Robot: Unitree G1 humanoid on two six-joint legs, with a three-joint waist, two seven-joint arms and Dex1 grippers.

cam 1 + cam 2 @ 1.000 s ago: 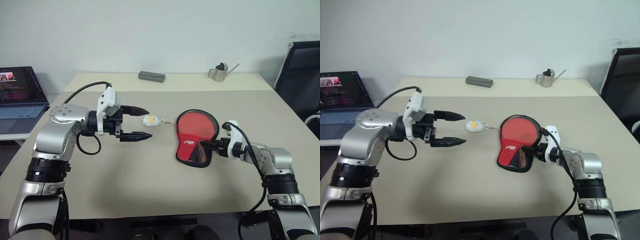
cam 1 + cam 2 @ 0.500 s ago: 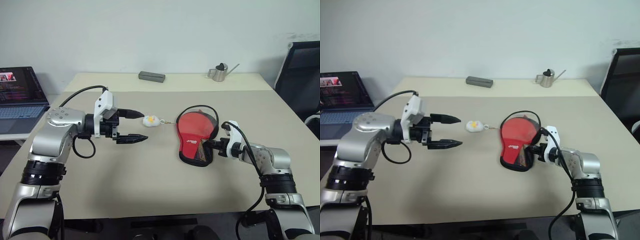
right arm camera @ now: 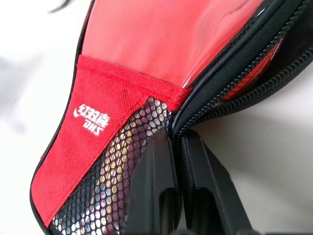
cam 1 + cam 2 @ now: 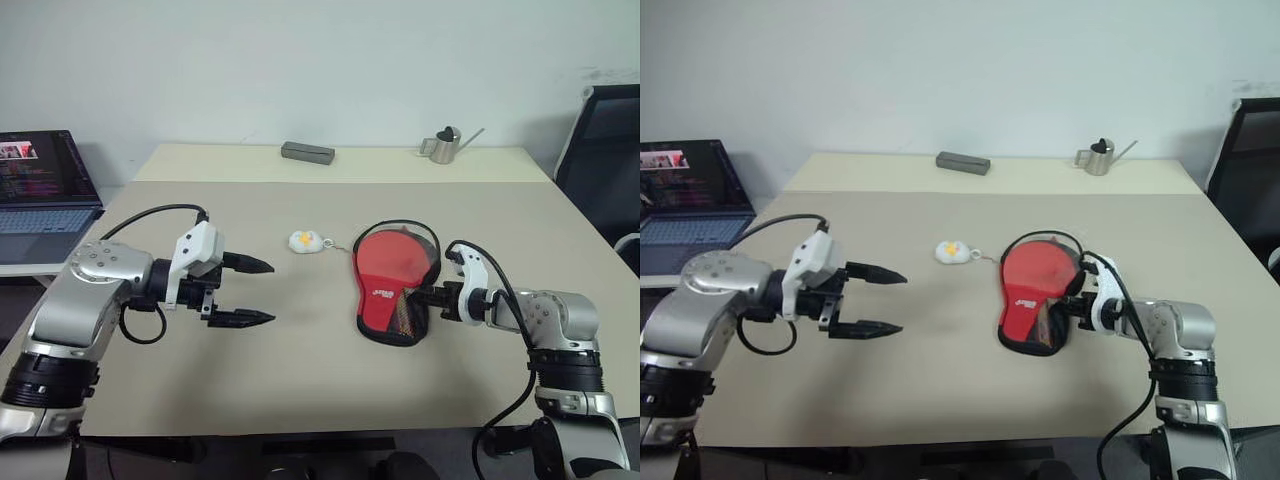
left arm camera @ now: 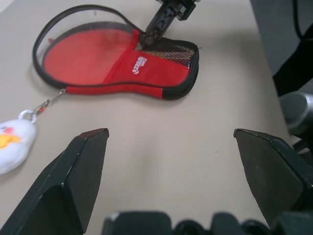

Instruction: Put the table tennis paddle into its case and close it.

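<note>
Beige tabletop [image 4: 300, 380] runs bare along the near edge, with both arms reaching in over it. On the left, the left gripper [image 4: 255, 292] hangs just above the surface, its two black fingers spread wide and holding nothing, pointing across the table toward the case. On the right, the right gripper [image 4: 418, 296] lies low at the table, its fingers pressed tight together on the black zipper edging of the case [image 4: 385, 285], at the mesh-covered handle end. In the right wrist view the two fingers pinch that edging where the red fabric, the mesh and the zipper meet, and the zipper track beside them stands parted.

Lying flat on the table right of centre, the case has its narrow end toward the robot and its round end away. Its red side faces up, bearing a small white logo [image 5: 138, 64]. The round end is unzipped, and the black zipper edge curls up in a loop above it. The table tennis paddle [image 5: 88, 54] sits inside, its red face showing at the round end; its handle is hard to make out under the mesh.

Slightly farther back and to the left, a small white-yellow charm [image 4: 303, 240] rests on the table, joined to the case by a short chain.

At the far edge lie a grey rectangular box [image 4: 307, 151] and, to the right, a small metal watering can [image 4: 442, 146]. An open laptop [image 4: 40, 185] stands off the table's left side, and a black chair [image 4: 605, 140] at the far right.
</note>
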